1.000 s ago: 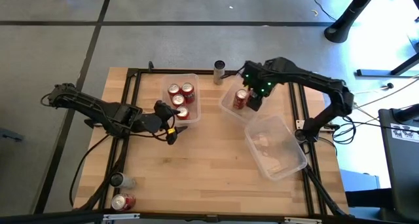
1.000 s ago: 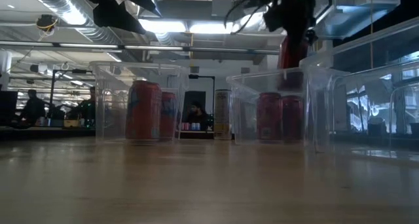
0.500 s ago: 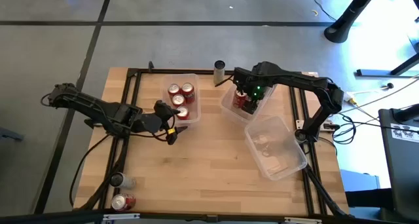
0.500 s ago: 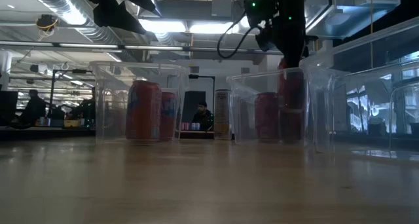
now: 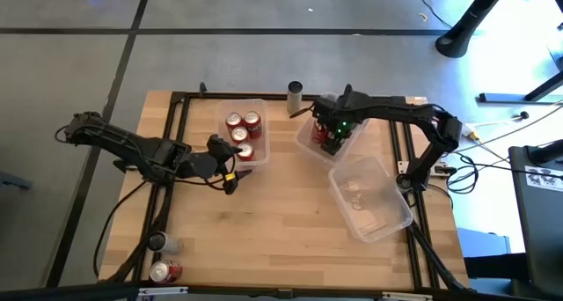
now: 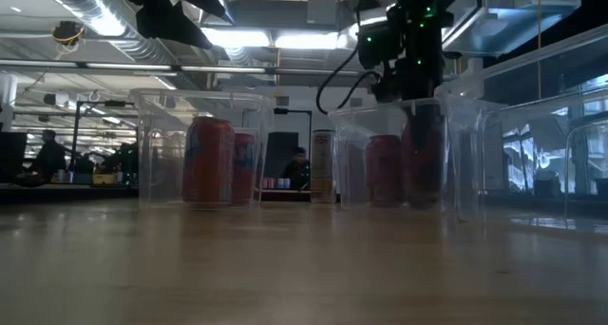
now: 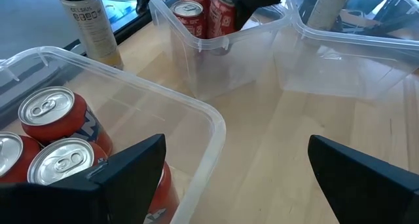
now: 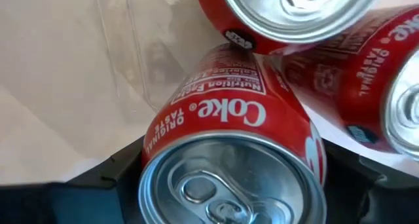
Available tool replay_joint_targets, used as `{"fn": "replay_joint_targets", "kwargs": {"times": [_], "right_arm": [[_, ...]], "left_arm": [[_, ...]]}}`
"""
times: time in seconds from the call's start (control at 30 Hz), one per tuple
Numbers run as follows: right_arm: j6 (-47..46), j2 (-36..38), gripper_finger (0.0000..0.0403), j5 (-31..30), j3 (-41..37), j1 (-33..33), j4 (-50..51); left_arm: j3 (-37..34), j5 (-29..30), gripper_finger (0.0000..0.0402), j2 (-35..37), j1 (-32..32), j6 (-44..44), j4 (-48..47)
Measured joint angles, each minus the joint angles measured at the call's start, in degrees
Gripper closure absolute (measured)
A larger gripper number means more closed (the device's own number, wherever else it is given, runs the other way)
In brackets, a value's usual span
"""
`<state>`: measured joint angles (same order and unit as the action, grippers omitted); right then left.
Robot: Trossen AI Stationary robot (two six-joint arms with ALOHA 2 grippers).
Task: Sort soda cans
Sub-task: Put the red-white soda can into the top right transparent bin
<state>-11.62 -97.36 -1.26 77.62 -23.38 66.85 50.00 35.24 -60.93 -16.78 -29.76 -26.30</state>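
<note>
Four red Coke cans [image 5: 242, 132] stood in the clear bin [image 5: 260, 104] near the far left of the desk [image 5: 281, 231], and two more cans stood in the second clear bin [image 5: 305, 141] to its right. A second earlier, our right hand [image 5: 329, 135] carried a red Coke can [image 8: 229, 145] above that second bin; half a second ago it was lowering, and now it was down inside the bin. In the right wrist view the can sat between the two dark fingers, beside the two other red cans [image 8: 340, 60], so the hand was still clenched on it and had not let go. In the low view we could not tell whether the can's base already touched the bin floor.

Our left hand [image 5: 230, 167] waited with its fingers apart, empty, just beside the near edge of the first bin, and it had not moved during this second.

We judged that this can was nearly sorted, with only the release left. A tall pale can [image 5: 295, 95] at the far edge, and a grey can [image 5: 158, 242] and a red can [image 5: 164, 271] at the near left corner, were still outside any bin. A third, larger bin [image 5: 400, 215] at the right held no cans.
</note>
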Motion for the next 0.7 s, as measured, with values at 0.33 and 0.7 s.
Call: {"fn": "replay_joint_targets", "kwargs": {"times": [0.33,0.7], "right_arm": [[0.44,-0.04,0.01,-0.63,-5.08,-1.14,-5.72],[2.77,-0.35,0.0024,-1.14,-4.42,-1.05,-6.11]], "left_arm": [[0.0,-0.02,0.0039,0.0,0.0,-0.24,0.0],[0.0,-0.02,0.0039,0.0,0.0,-0.26,0.0]]}}
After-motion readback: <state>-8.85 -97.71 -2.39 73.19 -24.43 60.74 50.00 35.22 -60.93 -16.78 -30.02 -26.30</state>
